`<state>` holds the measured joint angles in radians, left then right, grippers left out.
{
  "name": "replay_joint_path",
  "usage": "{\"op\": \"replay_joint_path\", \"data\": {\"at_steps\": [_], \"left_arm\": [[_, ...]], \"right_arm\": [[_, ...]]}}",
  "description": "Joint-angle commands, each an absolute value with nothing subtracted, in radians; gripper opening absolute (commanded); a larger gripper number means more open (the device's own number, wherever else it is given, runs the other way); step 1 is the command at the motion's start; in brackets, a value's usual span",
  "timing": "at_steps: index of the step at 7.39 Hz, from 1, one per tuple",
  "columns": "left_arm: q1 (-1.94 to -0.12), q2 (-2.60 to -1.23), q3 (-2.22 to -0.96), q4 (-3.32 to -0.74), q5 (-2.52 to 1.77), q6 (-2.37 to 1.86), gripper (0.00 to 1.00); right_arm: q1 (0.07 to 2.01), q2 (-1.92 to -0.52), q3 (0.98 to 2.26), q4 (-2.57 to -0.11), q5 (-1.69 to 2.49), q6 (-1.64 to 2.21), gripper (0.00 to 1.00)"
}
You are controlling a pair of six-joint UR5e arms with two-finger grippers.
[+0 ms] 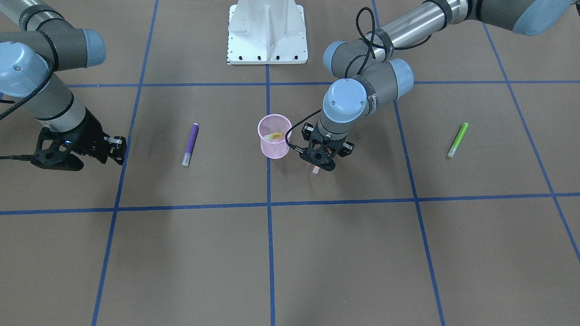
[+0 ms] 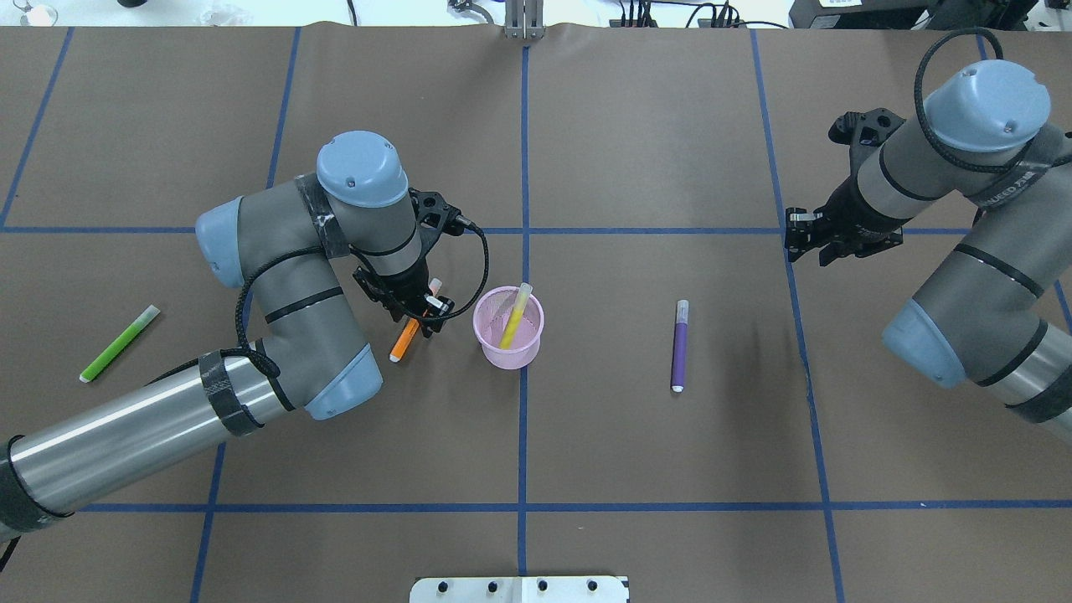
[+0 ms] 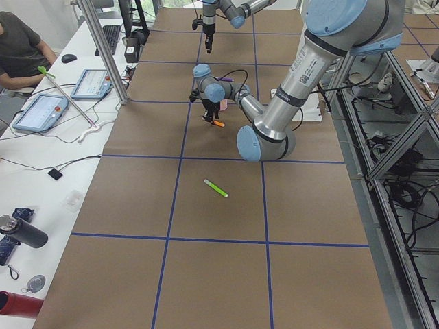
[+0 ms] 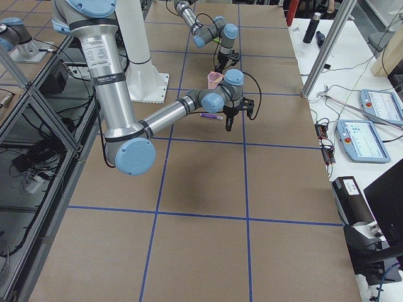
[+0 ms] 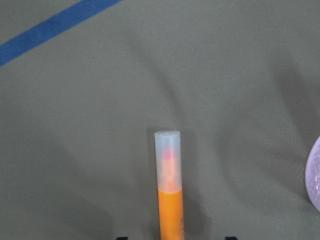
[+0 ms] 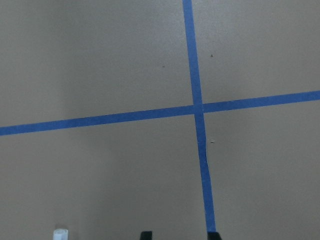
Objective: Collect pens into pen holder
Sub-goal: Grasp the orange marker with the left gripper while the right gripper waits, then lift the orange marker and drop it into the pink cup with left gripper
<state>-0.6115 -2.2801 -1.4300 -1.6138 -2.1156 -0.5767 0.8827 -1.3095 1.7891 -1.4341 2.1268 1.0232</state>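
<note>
The pink mesh pen holder stands upright at the table's middle with the yellow pen leaning inside it. My left gripper is open and straddles the orange pen, just left of the holder. In the left wrist view the orange pen runs between the spread fingertips, and the holder's rim shows at the right edge. The purple pen lies right of the holder. The green pen lies at the far left. My right gripper is open and empty, beyond and to the right of the purple pen.
The white robot base plate sits at the table's robot-side edge. Blue tape lines form a grid on the brown table cover. An operator and tablets are beside the table in the left side view.
</note>
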Motion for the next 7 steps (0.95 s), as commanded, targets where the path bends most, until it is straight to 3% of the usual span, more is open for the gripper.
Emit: {"op": "replay_joint_path", "data": {"at_steps": [1, 2, 3, 4, 7], "left_arm": [[-0.609, -2.284, -1.42, -1.614, -2.092, -0.575, 0.53], [-0.609, -2.284, -1.419, -1.614, -2.091, -0.574, 0.45], [-0.609, -2.284, -1.419, -1.614, -2.091, -0.575, 0.19], [-0.609, -2.283, -1.419, -1.612, -2.091, -0.58, 0.0], [-0.632, -2.301, -1.495, -1.614, -2.1, -0.594, 0.0]], "right_arm": [[0.887, -1.31, 1.79, -1.434, 2.135, 1.023, 0.48], [0.89, -1.31, 1.79, -1.434, 2.138, 1.023, 0.48], [0.89, -1.31, 1.79, -1.434, 2.138, 1.023, 0.48], [0.89, -1.315, 1.79, -1.434, 2.138, 1.023, 0.47], [0.905, -1.316, 1.793, -1.431, 2.148, 1.023, 0.46]]}}
